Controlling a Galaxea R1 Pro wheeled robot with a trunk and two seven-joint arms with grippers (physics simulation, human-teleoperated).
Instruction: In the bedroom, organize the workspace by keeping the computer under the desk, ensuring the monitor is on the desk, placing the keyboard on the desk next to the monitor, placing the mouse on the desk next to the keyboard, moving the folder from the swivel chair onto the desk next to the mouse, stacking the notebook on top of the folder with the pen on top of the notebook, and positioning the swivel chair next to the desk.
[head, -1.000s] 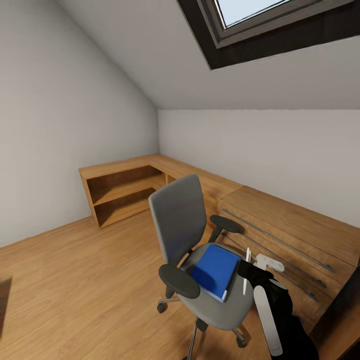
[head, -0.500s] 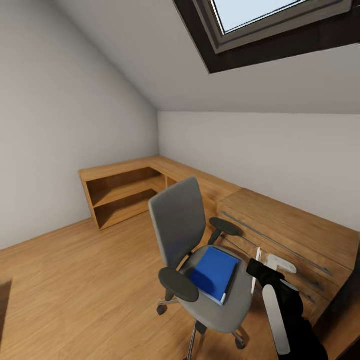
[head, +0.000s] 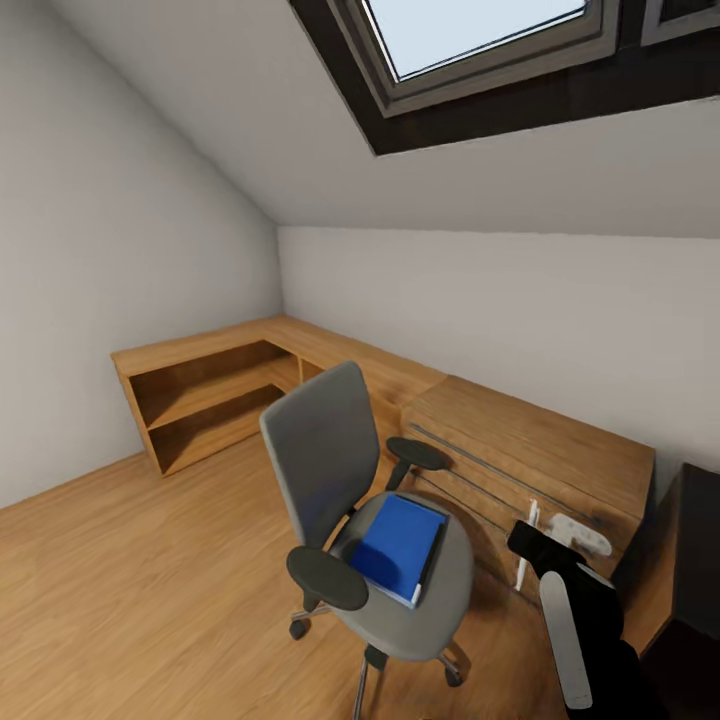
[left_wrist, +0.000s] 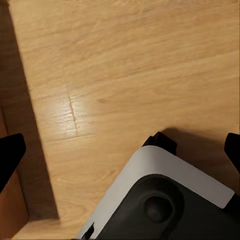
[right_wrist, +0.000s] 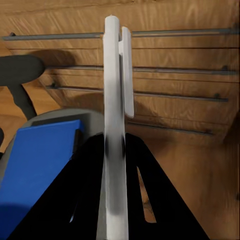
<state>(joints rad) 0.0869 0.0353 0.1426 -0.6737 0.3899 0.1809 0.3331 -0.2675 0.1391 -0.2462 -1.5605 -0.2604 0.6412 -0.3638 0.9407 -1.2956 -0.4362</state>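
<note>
Two jaws of the right gripper (head: 528, 545) clamp a white panel (right_wrist: 115, 125), upright beside the chair (head: 340, 470). On its seat lies the blue folder (head: 397, 533). Left gripper (left_wrist: 120, 150) jaws spread wide over the floor (left_wrist: 125, 65).

Head view: chair (head: 345, 470) at centre on the floor (head: 120, 590), its back toward the left. Folder (head: 398, 533) lies on the chair seat, between the armrests. Drawer unit (head: 520, 455) stands behind and right of the chair, against the far wall. Shelf unit (head: 200, 390) sits in the far left corner. White panel stands upright in the right gripper (head: 528, 548), right of the chair, before the drawer unit. Skylight (head: 470, 30) above.
</note>
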